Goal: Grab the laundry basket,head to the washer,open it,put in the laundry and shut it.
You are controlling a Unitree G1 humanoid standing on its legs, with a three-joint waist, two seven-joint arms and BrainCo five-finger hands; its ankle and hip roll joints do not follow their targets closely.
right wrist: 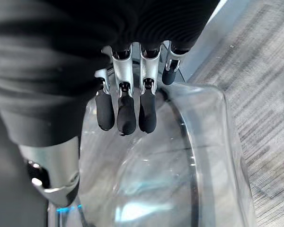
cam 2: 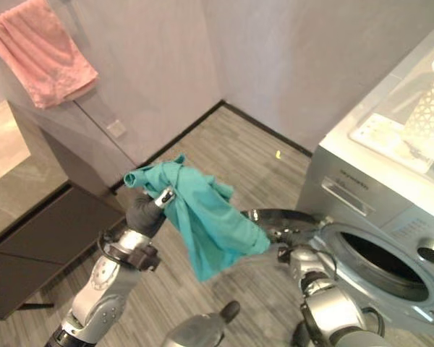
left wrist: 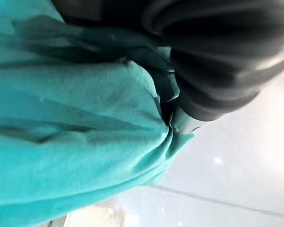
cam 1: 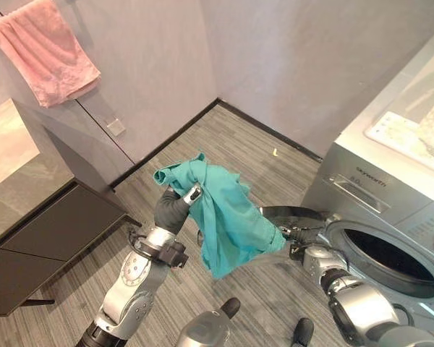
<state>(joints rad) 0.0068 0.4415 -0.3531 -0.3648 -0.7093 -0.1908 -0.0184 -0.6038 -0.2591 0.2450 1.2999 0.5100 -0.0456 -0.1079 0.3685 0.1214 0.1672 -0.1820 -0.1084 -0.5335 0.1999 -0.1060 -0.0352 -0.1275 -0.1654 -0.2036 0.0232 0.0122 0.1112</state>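
I have the teal garment up in my left hand, beside the open washer.

The washer (cam 1: 390, 195) is a silver-grey front-loader at my right, boxy, with a round dark drum opening and its clear, curved glass door (right wrist: 180, 156) swung out toward me; there is a line of print on its front panel, which I leave unread. The floor (cam 1: 239, 144) is grey striped planking, and a pink terry towel (cam 1: 43, 47) hangs on the wall at upper left. The teal garment (cam 1: 228, 213) is soft, creased cloth hanging in folds well above the floor, between my arms. My left hand (cam 1: 175, 206) has its fingers curled round the cloth's bunched top. My right hand (right wrist: 128, 101) hovers at the door's rim, fingers (right wrist: 125, 113) hanging loosely bent, holding nothing.
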